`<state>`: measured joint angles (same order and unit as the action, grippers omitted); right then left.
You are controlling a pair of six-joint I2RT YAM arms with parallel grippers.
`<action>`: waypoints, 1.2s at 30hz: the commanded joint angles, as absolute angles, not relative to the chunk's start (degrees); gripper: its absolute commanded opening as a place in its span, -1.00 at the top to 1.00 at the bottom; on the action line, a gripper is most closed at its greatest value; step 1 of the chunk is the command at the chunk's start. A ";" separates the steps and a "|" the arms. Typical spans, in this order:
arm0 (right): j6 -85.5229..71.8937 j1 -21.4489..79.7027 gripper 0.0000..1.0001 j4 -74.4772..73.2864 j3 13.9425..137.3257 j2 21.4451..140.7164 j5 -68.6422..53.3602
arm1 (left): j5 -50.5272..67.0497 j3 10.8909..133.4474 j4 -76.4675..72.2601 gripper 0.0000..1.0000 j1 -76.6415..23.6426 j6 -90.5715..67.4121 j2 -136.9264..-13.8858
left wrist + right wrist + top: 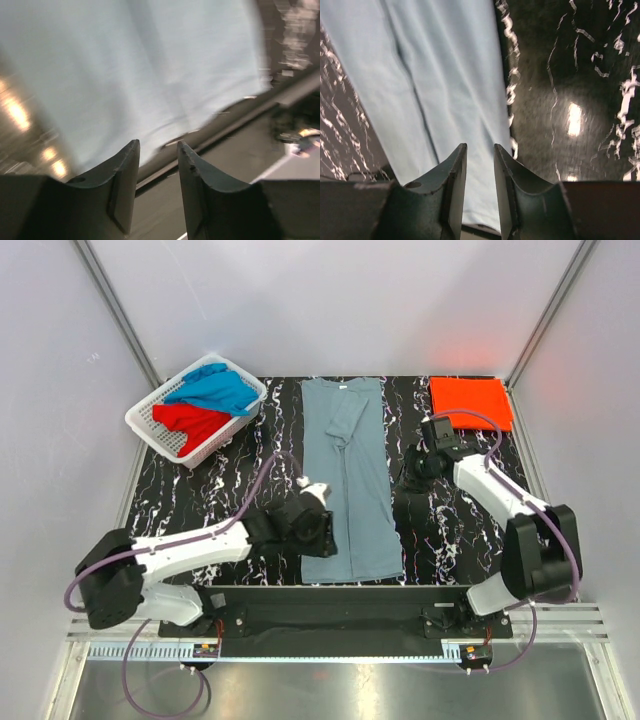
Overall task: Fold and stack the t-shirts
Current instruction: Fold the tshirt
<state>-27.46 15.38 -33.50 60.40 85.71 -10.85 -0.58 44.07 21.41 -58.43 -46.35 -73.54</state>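
Four shirts noted: grey-blue t-shirt [345,475] lies lengthwise at mid-table, sides folded in; orange-red shirt [472,402] sits folded at the far right corner; bright blue shirt [215,390] and red shirt [192,420] lie in the white basket [150,432]. Left gripper [157,150], over the grey-blue hem, and right gripper [480,152], at its right edge, each have jaws narrowly parted, empty.
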 commanded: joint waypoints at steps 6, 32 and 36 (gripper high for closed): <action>-25.14 10.11 0.24 -26.37 63.89 98.60 -19.06 | 4.83 58.61 12.83 0.09 -67.93 -41.05 -91.57; -20.56 8.53 1.00 -25.93 72.16 112.94 -20.65 | -2.37 49.13 16.61 0.17 -71.28 -47.81 -98.44; -21.53 8.53 1.00 -24.70 69.80 111.54 -23.03 | -3.16 50.97 18.01 0.17 -71.37 -47.55 -95.81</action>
